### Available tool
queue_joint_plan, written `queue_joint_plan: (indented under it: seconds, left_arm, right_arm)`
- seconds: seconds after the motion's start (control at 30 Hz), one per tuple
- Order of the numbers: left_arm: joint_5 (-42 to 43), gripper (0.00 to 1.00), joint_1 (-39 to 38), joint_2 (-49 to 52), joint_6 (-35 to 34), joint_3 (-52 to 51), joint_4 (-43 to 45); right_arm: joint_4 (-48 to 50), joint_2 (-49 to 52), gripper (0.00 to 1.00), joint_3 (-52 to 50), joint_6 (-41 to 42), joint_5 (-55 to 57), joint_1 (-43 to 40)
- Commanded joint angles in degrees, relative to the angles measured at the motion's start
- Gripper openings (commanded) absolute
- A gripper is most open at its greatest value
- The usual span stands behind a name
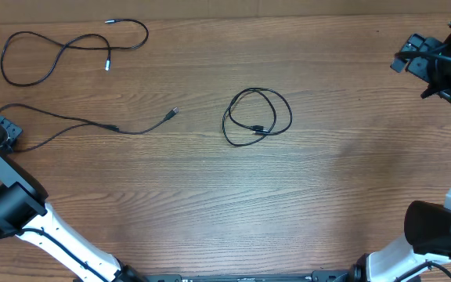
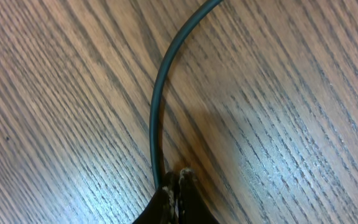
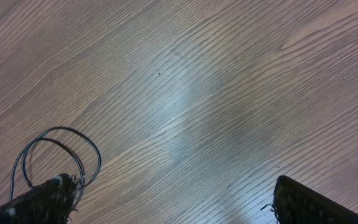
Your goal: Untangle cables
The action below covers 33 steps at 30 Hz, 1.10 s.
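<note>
Three thin black cables lie apart on the wooden table. One loose cable (image 1: 73, 47) is at the far left. One coiled cable (image 1: 261, 90) is in the middle and also shows in the right wrist view (image 3: 61, 129). A long cable (image 1: 143, 132) runs from a silvery plug near the middle to my left gripper (image 1: 8, 131) at the left edge. In the left wrist view my left gripper (image 2: 178, 180) is shut low on the table, with this cable (image 2: 157, 99) ending at its fingertips. My right gripper (image 3: 176, 205) is open and empty, far right of the coil (image 1: 413, 59).
The wooden table (image 1: 210, 204) is bare across its front half and right side. The thick arm wiring and arm bases sit at the lower left and lower right corners.
</note>
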Motion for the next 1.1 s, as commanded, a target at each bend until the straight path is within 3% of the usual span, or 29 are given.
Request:
queue_joint_plan:
  seconds: [0.0,0.4,0.6,0.67,0.87,1.07]
  left_arm:
    - [-0.1,0.05,-0.5,-3.0,-3.0,0.5,-0.5]
    - [12.0,0.04,-0.8,-12.2,-9.7,0.5,-6.2]
    - [25.5,0.04,-1.2,-18.2,-10.0,0.5,-11.4]
    - [25.3,0.04,-2.1,-18.3,-10.0,0.5,-14.4]
    - [13.8,0.04,-6.5,-14.7,-10.9,0.2,-26.0]
    - [18.4,0.04,-12.1,-8.0,-8.3,0.2,-30.2]
  right_arm:
    - [0.1,-0.6,1.0,-0.3,0.0,0.4,-0.2]
    - [0.1,-0.6,1.0,-0.3,0.0,0.4,-0.2]
    - [0.1,-0.6,1.0,-0.3,0.0,0.4,-0.2]
    - [0.1,-0.6,1.0,-0.3,0.0,0.4,-0.2]
    - [0.1,-0.6,1.0,-0.3,0.0,0.4,-0.2]
    - [0.1,-0.6,1.0,-0.3,0.0,0.4,-0.2]
